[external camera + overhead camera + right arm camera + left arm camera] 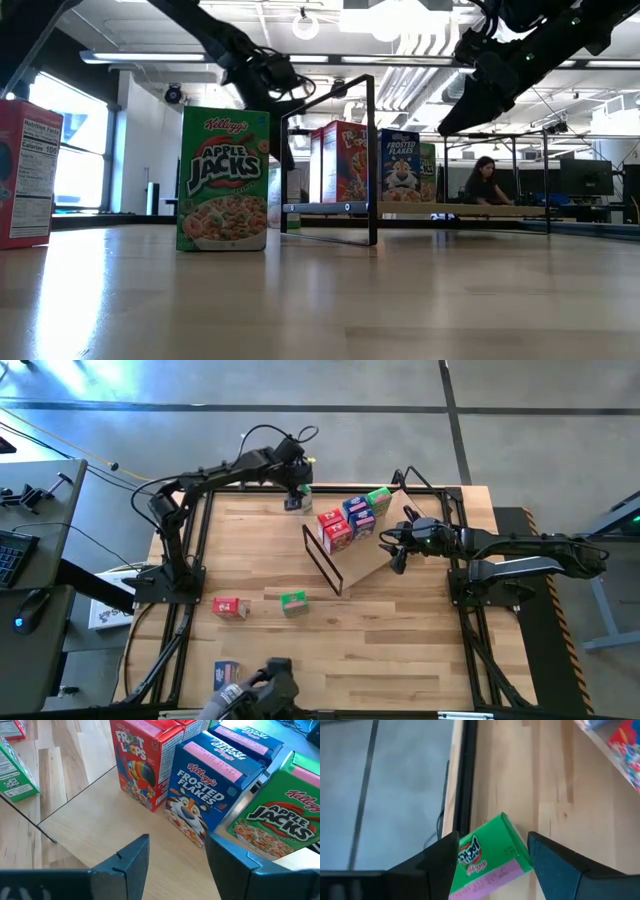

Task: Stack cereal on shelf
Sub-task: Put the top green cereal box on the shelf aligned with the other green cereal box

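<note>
The shelf (368,563), a slanted plywood board with a black wire frame (320,557), stands at the table's middle right. On it stand several cereal boxes in a row: red Froot Loops (137,762), blue Frosted Flakes (200,802) and green Apple Jacks (270,825). My right gripper (177,865) hovers open over the board's bare part, nothing between its fingers. At the table's far edge my left gripper (295,488) slants down, open, with a finger on each side of a green cereal box (490,855) that stands there on its base. My left gripper comes slanting down from above at the green box's top end (492,872), one finger on each side of it. Whether the fingers touch the box, I cannot tell. The box stands on the table, next to the black rail at the far edge.
Loose boxes stand on the table's near left: a red one (230,607), a green one (293,601) and a blue one (227,673) by the front edge. A dark device (268,685) sits at the near edge. A person (487,180) sits far behind the table.
</note>
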Robot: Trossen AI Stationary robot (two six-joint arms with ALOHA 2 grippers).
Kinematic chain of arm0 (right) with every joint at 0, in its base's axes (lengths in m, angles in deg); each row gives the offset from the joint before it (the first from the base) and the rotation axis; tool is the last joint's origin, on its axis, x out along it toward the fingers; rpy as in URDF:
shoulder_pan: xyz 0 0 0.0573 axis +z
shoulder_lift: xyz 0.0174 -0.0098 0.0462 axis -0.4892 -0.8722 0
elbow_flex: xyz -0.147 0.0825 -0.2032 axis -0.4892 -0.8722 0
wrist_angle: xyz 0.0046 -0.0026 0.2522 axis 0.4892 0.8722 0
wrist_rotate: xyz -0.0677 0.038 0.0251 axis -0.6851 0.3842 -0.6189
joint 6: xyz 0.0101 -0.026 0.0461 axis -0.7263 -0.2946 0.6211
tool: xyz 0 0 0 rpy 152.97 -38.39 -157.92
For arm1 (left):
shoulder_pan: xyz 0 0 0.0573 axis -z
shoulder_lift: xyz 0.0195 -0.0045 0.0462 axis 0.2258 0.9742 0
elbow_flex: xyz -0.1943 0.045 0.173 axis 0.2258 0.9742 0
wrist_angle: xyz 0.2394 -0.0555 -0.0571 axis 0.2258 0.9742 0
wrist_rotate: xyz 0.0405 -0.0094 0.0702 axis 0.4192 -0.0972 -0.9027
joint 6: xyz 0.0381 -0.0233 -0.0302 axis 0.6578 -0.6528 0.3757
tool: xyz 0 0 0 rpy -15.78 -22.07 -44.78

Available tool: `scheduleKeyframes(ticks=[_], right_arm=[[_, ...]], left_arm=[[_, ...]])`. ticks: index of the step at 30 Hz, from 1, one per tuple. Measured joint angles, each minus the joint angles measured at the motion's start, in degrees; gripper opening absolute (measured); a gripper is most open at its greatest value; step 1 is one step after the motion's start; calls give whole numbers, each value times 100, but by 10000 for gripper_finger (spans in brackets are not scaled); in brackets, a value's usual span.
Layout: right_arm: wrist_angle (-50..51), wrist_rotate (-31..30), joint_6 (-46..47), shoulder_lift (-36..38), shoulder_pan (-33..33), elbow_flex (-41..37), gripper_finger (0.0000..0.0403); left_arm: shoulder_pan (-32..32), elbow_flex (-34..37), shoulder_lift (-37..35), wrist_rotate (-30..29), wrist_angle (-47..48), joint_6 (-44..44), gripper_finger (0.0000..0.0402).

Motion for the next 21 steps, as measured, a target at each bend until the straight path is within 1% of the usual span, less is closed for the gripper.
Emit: scheduleKeyframes(ticks=[6, 12, 15, 19, 21], right_arm=[[0, -45, 108, 0, 0, 0, 182], [0, 10, 150, 0, 0, 0, 182], [-2, 21, 151, -2, 1, 0, 181], [-41, 21, 151, -2, 1, 0, 181], [-73, 21, 151, -2, 1, 0, 181]], left_arm=[[-215, -122, -134, 36, 27, -936, 200], [-737, -108, -393, 371, 20, -1515, 159], [-1071, -109, -301, 369, -20, -1849, 131], [-1358, -96, 17, 360, -81, -2163, 90], [-1425, -100, 118, 536, -195, -2164, 70]])
